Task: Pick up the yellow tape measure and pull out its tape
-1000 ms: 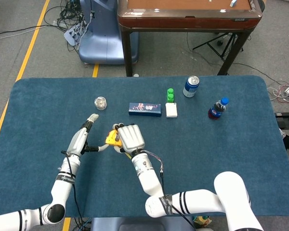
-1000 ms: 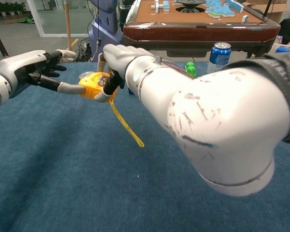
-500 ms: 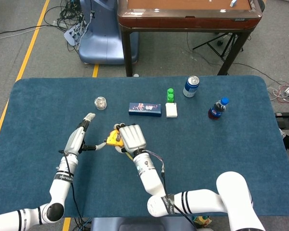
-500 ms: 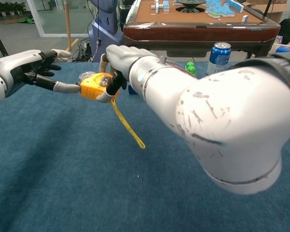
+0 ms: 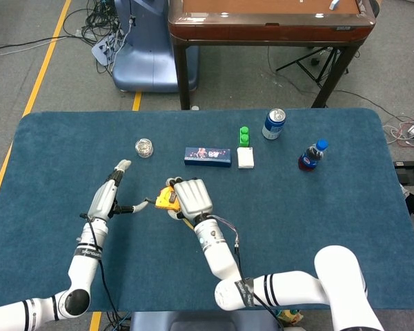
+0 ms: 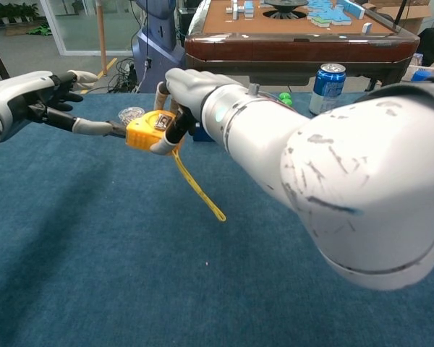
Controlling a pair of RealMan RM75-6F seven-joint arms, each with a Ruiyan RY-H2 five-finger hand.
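Observation:
My right hand (image 5: 190,197) grips the yellow tape measure (image 5: 165,200) just above the blue table, left of centre. In the chest view the same hand (image 6: 193,88) wraps the case (image 6: 146,131) from the right. A short dark stretch of tape (image 6: 116,130) runs leftward out of the case to my left hand (image 6: 29,97), which pinches its end. From the head view that tape (image 5: 144,205) shows as a thin line reaching the left hand (image 5: 105,198). A yellow strap (image 6: 199,189) dangles below the case.
A small clear jar (image 5: 144,147) stands behind the left hand. Further back are a flat blue box (image 5: 208,156), a white box (image 5: 245,158), green blocks (image 5: 244,136), a soda can (image 5: 274,124) and a blue-capped bottle (image 5: 312,156). A wooden table (image 5: 269,21) stands beyond.
My left hand has drawn away to the left while the right hand keeps the case, so a short length of tape now shows between them.

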